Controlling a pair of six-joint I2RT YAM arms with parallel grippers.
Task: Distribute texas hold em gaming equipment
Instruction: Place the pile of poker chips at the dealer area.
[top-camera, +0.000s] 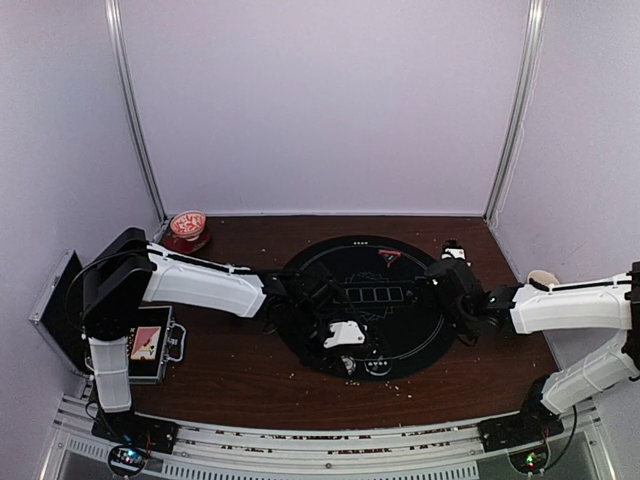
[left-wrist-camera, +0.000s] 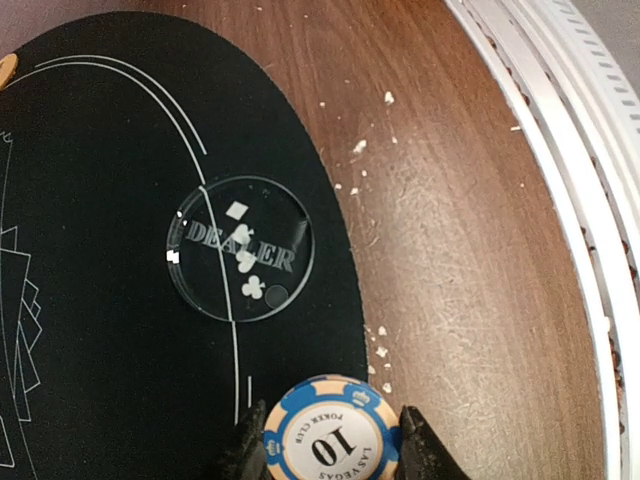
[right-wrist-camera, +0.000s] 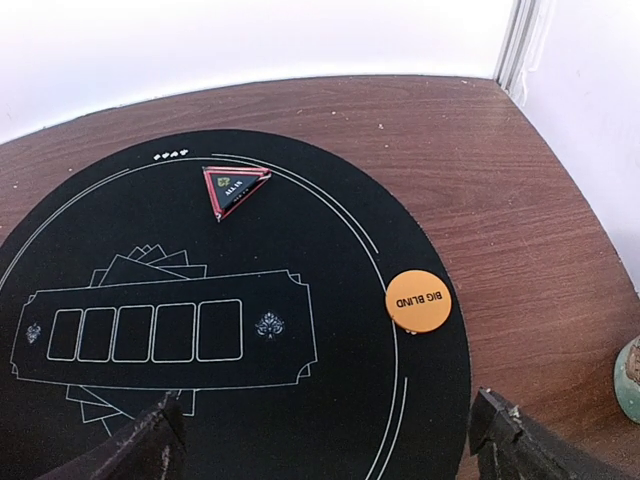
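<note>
One round black playing mat (right-wrist-camera: 330, 400) lay on one brown wooden table (right-wrist-camera: 480, 150). Printed on the mat was a single row of five white card outlines (right-wrist-camera: 131, 334). Four game pieces could be counted clearly, one of each kind: one clear round button lettered DEALER (left-wrist-camera: 240, 250), one orange round button lettered BIG BLIND (right-wrist-camera: 418, 301), one red-edged black triangular marker lettered ALL IN (right-wrist-camera: 233, 188), and one blue-and-cream striped poker chip numbered 10 (left-wrist-camera: 325, 430). There was also one red bowl (top-camera: 187, 230), one open black case (top-camera: 150, 345), and two white robot arms, the left arm (top-camera: 200, 285) and the right arm (top-camera: 570, 305).
</note>
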